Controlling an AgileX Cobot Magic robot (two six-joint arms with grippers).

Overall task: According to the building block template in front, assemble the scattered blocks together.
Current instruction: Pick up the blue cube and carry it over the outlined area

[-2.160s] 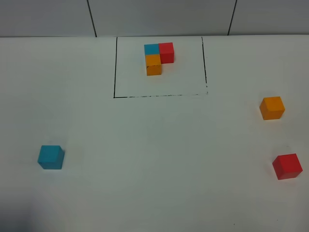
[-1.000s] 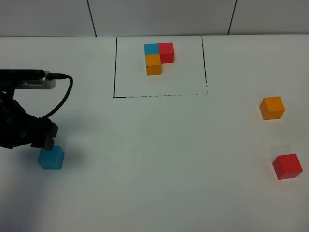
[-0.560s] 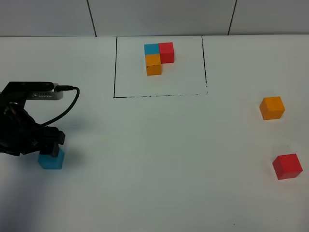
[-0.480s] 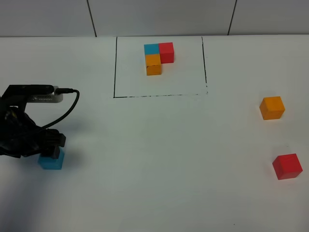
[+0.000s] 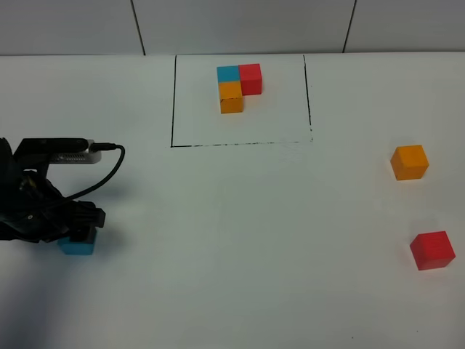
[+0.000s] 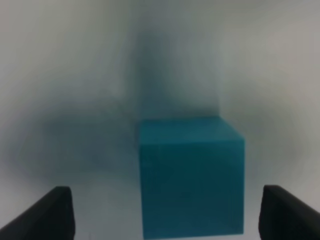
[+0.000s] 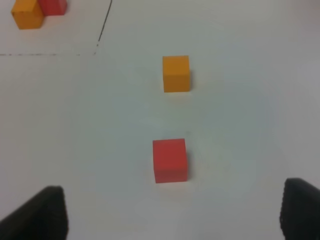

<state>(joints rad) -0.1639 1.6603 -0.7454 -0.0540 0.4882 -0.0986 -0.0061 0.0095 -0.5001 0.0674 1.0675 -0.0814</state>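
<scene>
The building block template (image 5: 236, 86), a blue, red and orange L cluster, sits inside a black-lined rectangle at the back. The teal-blue block (image 5: 76, 246) lies at the front left, mostly covered by my left gripper (image 5: 78, 231). In the left wrist view that block (image 6: 192, 175) stands between the spread fingertips (image 6: 50, 215) with a gap on each side, so the left gripper (image 6: 167, 215) is open. The orange block (image 5: 409, 162) and the red block (image 5: 432, 250) lie at the right. My right gripper (image 7: 172, 215) is held open, facing the red block (image 7: 170, 160) and the orange block (image 7: 176, 73).
The white table (image 5: 240, 240) reaches back to a tiled wall. The left arm's cable (image 5: 102, 174) loops over the table at the left. A corner of the template (image 7: 28, 14) and its black line (image 7: 104, 22) show in the right wrist view.
My left arm came in from the left and dropped over the teal-blue block, its open fingers now on either side of it. The blocks have not moved.
</scene>
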